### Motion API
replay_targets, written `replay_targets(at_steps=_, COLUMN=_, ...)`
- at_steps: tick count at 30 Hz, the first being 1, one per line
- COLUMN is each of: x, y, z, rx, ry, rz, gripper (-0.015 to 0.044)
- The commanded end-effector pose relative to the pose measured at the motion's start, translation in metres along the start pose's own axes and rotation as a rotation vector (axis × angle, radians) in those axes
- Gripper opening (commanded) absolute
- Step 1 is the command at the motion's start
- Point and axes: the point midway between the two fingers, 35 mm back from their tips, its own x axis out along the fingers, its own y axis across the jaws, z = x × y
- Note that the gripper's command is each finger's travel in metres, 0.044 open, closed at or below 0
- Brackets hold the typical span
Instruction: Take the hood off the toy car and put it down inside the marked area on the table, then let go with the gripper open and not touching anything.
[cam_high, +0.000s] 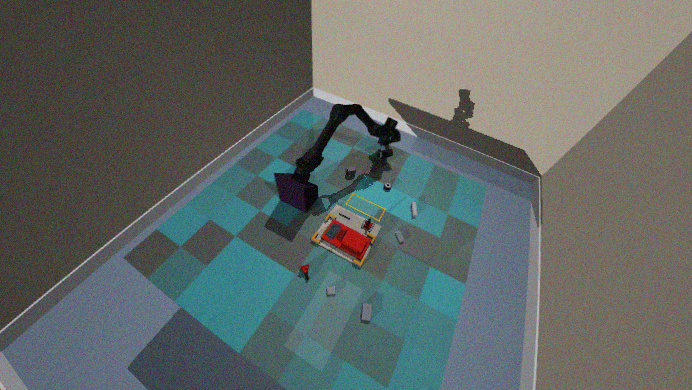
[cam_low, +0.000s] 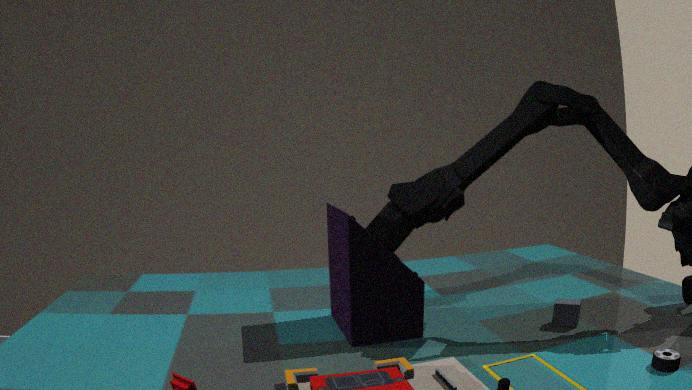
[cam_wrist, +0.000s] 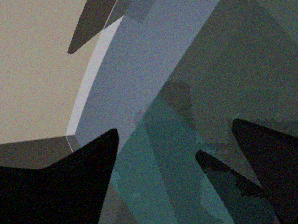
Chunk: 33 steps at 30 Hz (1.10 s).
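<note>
Left to right, top view: toy car (cam_high: 346, 239) on its tray, hood (cam_high: 356, 243) unremoved; yellow marked area (cam_high: 366, 205) beside it; gripper (cam_high: 382, 154) beyond, spread wide, holding nothing. Bring it back over the hood, squaring the jaws across it before you descend.

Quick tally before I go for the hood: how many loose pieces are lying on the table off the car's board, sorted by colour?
Grey blocks: 5 (one lies in shadow near the arm)
Black ring: 1
Red piece: 1
Total: 7
</note>
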Motion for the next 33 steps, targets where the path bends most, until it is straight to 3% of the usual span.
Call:
replay_targets(at_steps=1, x=-0.013, y=-0.04, z=0.014, rx=-0.015, ry=-0.022, rz=-0.094, gripper=0.044)
replay_targets(at_steps=11, x=-0.057, y=-0.107, z=0.05, rx=-0.031, ry=-0.082, rz=-0.221, gripper=0.044)
replay_targets(at_steps=16, x=-0.089, y=-0.168, z=0.057, rx=-0.018, ry=-0.073, rz=-0.355, gripper=0.044)
replay_targets(at_steps=33, x=-0.253, y=-0.34, z=0.036, rx=0.14, ry=-0.012, rz=-0.729, gripper=0.044)
